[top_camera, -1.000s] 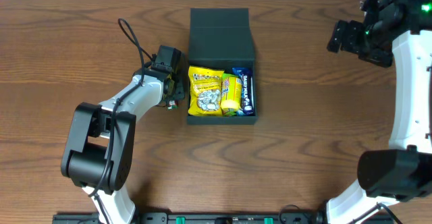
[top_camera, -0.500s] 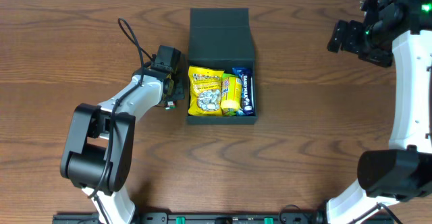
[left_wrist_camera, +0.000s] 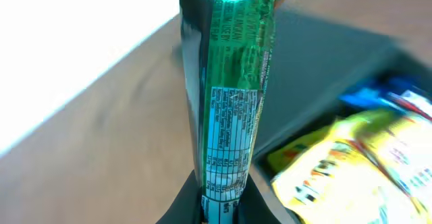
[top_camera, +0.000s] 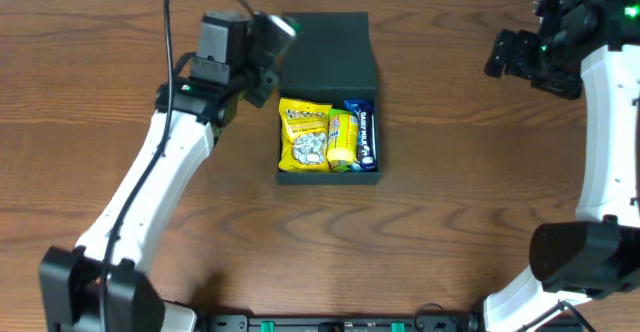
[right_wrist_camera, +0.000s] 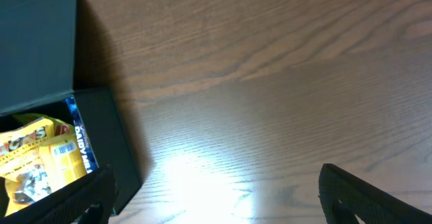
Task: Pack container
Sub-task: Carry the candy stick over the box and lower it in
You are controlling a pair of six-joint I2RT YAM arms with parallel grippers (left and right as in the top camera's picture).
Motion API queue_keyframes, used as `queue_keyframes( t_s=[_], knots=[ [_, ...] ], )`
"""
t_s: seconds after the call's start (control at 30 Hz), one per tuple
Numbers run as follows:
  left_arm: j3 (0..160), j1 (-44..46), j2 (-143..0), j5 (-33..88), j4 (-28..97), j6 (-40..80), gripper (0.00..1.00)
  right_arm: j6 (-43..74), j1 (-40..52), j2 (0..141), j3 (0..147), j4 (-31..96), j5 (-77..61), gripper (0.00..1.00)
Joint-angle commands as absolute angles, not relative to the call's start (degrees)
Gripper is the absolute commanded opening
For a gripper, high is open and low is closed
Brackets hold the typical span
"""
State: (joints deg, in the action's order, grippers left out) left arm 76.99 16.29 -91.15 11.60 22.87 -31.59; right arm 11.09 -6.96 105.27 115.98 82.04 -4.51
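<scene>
The dark teal-green container (top_camera: pixel 326 177) lies open at the table's middle, its flap lid (top_camera: pixel 327 50) laid back. Inside are a yellow snack bag (top_camera: pixel 303 134), a yellow-green packet (top_camera: pixel 343 138) and a blue packet (top_camera: pixel 366 137). My left gripper (top_camera: pixel 268 34) is raised by the lid's left edge and shut on a green snack packet (left_wrist_camera: pixel 233 82), which stands upright between the fingers (left_wrist_camera: pixel 221 207). My right gripper (top_camera: pixel 505 57) is open and empty, high at the right, away from the container (right_wrist_camera: pixel 101 143).
Bare wooden table surrounds the container. A white wall or edge runs along the table's far side (left_wrist_camera: pixel 61 55). The left arm reaches diagonally across the left half of the table (top_camera: pixel 150 192).
My left gripper has lifted from the table beside the container's left wall and moved back to the lid's left edge, carrying the green packet. The right arm has not moved.
</scene>
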Motion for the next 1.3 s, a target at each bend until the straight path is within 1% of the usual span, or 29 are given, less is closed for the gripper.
queue_keyframes(
  t_s=[0.0, 0.2, 0.37, 0.5, 0.53, 0.57, 0.6, 0.63, 0.7, 0.83, 0.9, 0.97, 1.03, 1.1, 1.2, 1.27],
  knots=[
    [76.71, 17.28, -92.44, 24.40, 24.51, -54.02, 0.06, 11.05, -7.31, 105.25, 115.85, 82.02, -4.91, 0.95],
    [76.66, 20.10, -95.39, 25.76, 28.53, -63.79, 0.06, 11.05, -7.31, 105.25, 115.85, 82.00, -4.93, 0.95],
    [76.66, 23.27, -97.56, 24.40, 28.47, -71.75, 0.06, 11.05, -7.31, 105.25, 115.85, 82.04, -4.93, 0.95],
    [76.66, 24.93, -99.46, 20.86, 28.49, -73.36, 0.06, 11.05, -7.31, 105.25, 115.85, 82.06, -4.93, 0.95],
    [76.66, 25.17, -99.94, 19.97, 28.47, -73.34, 0.12, 11.05, -7.31, 105.25, 115.85, 82.06, -4.93, 0.95],
    [76.66, 25.28, -100.14, 19.40, 28.47, -73.30, 0.35, 11.05, -7.31, 105.25, 115.85, 82.06, -4.93, 0.95],
    [76.66, 25.32, -100.31, 18.70, 28.25, -73.30, 0.97, 11.05, -7.31, 105.25, 115.85, 82.06, -4.93, 0.96],
    [76.66, 25.32, -100.31, 18.09, 27.77, -73.25, 0.95, 11.05, -7.31, 105.25, 115.85, 82.06, -4.93, 0.95],
    [76.66, 25.26, -100.29, 15.18, 24.84, -69.56, 0.95, 11.05, -7.31, 105.25, 115.85, 82.06, -4.93, 0.95],
    [76.66, 25.10, -100.27, 5.34, 14.59, -49.32, 0.95, 11.00, -7.31, 105.25, 115.85, 82.13, -4.93, 0.96],
    [76.69, 25.10, -100.25, 2.15, 11.92, -43.79, 0.95, 10.59, -7.31, 105.25, 115.85, 82.15, -4.93, 0.96],
    [76.69, 25.10, -100.12, 1.43, 11.75, -42.46, 0.95, 10.59, -7.29, 105.25, 115.83, 82.41, -4.95, 0.97],
    [76.69, 25.10, -99.94, 1.02, 12.10, -41.21, 0.95, 9.80, -6.94, 105.25, 115.77, 83.11, -5.30, 0.93],
    [76.69, 25.02, -99.55, -1.08, 12.32, -37.39, 0.95, 6.35, -5.91, 105.25, 115.44, 84.05, -8.34, 0.91],
    [76.69, 23.92, -97.49, -7.57, 12.47, -26.00, 0.95, 2.42, -2.63, 105.25, 114.69, 84.90, -10.07, 0.88],
    [76.69, 21.69, -94.85, -8.27, 13.91, -18.15, 0.95, 1.13, 0.58, 105.25, 114.48, 84.90, -10.09, 0.86]
  ],
)
